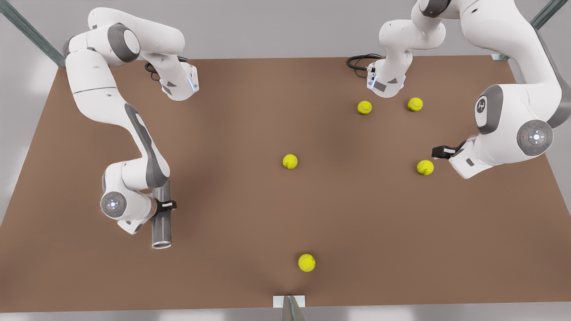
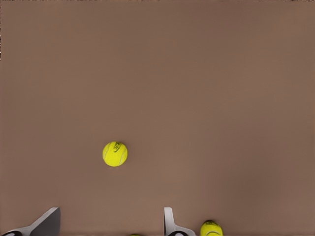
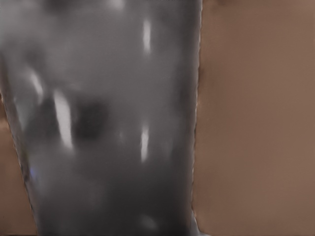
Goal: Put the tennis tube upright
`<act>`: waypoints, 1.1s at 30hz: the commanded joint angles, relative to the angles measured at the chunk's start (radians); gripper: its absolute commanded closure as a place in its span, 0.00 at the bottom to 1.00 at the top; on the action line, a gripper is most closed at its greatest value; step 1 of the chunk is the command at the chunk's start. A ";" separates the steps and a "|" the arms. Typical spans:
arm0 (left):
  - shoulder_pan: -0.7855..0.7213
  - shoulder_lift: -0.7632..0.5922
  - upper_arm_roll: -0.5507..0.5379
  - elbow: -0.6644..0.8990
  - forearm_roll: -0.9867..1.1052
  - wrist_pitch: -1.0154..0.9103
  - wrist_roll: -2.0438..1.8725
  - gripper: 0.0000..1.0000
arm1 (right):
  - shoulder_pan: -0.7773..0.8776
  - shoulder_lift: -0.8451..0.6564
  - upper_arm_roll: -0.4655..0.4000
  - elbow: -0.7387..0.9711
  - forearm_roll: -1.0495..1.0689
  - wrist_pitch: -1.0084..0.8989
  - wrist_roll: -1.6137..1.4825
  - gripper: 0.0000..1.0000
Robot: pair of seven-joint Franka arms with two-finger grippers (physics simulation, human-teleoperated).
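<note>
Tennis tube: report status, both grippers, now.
Right gripper shut on tennis tube, front view's left. Left gripper open, waiting by a tennis ball. Tube looks horizontal or nearly; table contact unclear. Nothing near it.

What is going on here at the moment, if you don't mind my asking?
The right gripper, on the front view's left, is shut on the grey tennis tube, gripping it mid-length above the brown table. The left gripper, on the front view's right, waits open near a tennis ball. Four more balls are scattered about.

Tennis balls [image 1: 290, 161] right of tennis tube [image 1: 161, 223]
</note>
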 commanded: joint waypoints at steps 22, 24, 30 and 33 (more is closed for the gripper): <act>0.000 0.011 0.000 0.000 0.000 0.007 0.001 0.00 | 0.788 0.282 -0.041 0.389 -0.176 0.205 -0.462 0.26; 0.000 0.012 0.000 0.000 0.000 0.007 0.001 0.00 | 0.875 0.353 -0.110 0.492 -0.176 0.205 -0.459 0.24; 0.004 0.024 0.000 0.000 0.000 0.014 0.001 0.00 | 0.947 0.482 -0.134 0.630 -0.167 0.207 -0.459 0.09; 0.006 0.024 0.000 0.000 -0.020 0.016 0.001 0.00 | 0.955 0.516 -0.134 0.671 -0.164 0.208 -0.461 0.00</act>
